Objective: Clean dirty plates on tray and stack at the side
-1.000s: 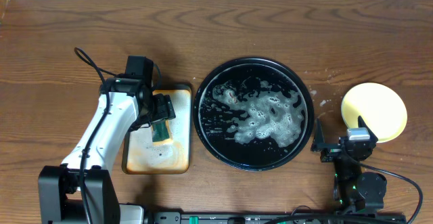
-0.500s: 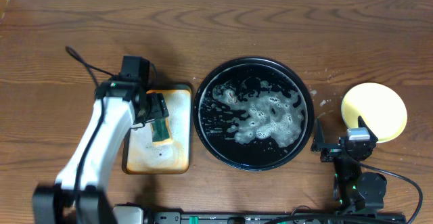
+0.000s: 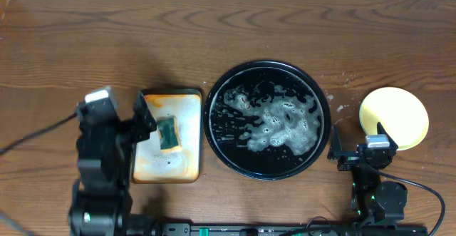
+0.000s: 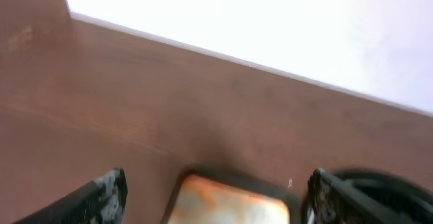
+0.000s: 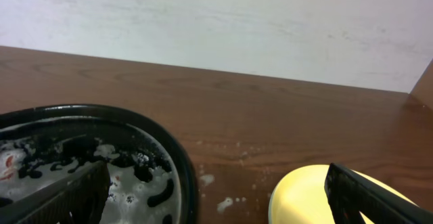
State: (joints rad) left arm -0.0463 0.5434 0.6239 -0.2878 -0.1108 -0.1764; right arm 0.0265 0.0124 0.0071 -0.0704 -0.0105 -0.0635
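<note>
At right of the overhead frame the plate (image 3: 396,113) lies beside the sudsy tray (image 3: 267,63), just above the right gripper (image 5: 216,197), which, like the left gripper (image 4: 216,207), gapes wide and empty and could knock it when swinging.

Robotics lab setup, wood-grain table (image 3: 214,29), bare white wall (image 5: 237,21), 2 bench-mounted arms (image 3: 100,165)

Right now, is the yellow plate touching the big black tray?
Apart. The overhead view shows a strip of bare wooden table between the yellow plate and the black tray; the right wrist view shows the same gap.
</note>
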